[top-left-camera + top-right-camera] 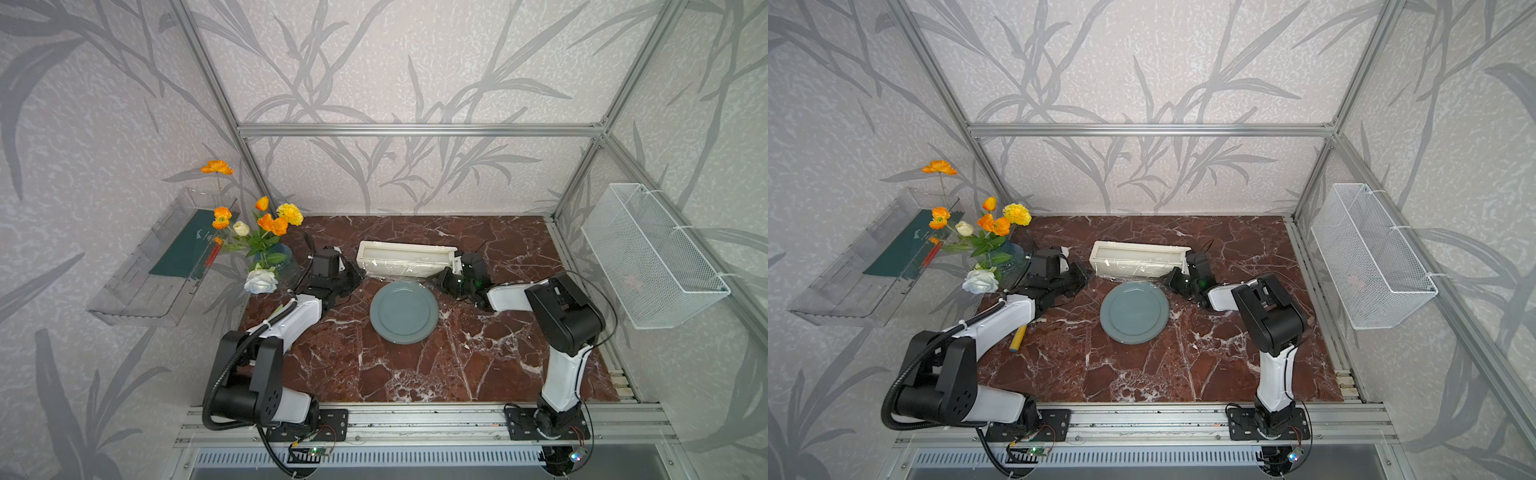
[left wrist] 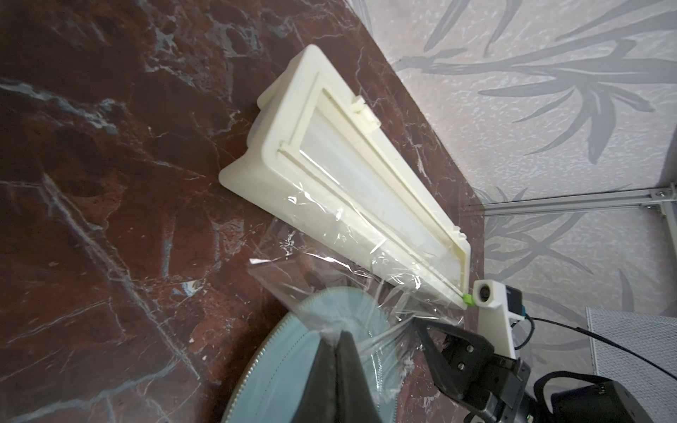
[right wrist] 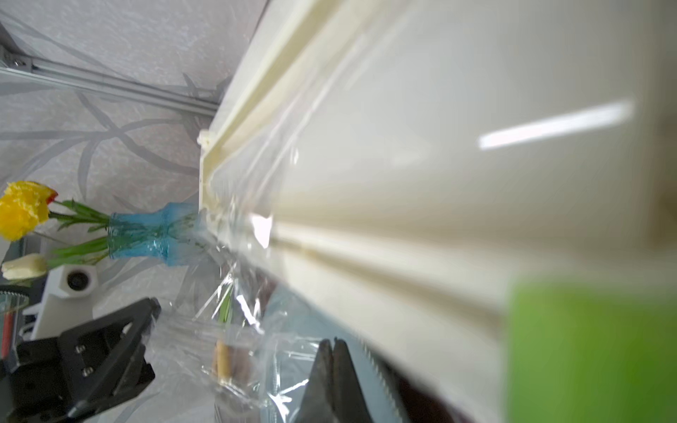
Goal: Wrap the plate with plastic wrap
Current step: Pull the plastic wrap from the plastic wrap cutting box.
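Note:
The grey-blue plate (image 1: pixel 404 311) (image 1: pixel 1133 312) lies flat in the middle of the marble table. Just behind it lies the long cream dispenser box (image 1: pixel 405 258) (image 2: pixel 329 164), green tab (image 2: pixel 468 299) at its right end. Plastic wrap (image 1: pixel 395 272) (image 2: pixel 329 271) hangs out of the box front, reaching over the plate's far rim. My left gripper (image 1: pixel 360 275) (image 2: pixel 336 331) is shut, pinching the film's left corner above the plate (image 2: pixel 282 366). At the right corner, film strands gather at the shut tips of my right gripper (image 1: pixel 433 281) (image 3: pixel 333 342) (image 2: pixel 419 322).
A blue glass vase of flowers (image 1: pixel 270 257) stands at the table's back left, close behind the left arm. A yellow cylinder (image 1: pixel 1018 338) lies under the left forearm. A clear shelf (image 1: pixel 158 266) hangs on the left wall, a white wire basket (image 1: pixel 652 257) on the right.

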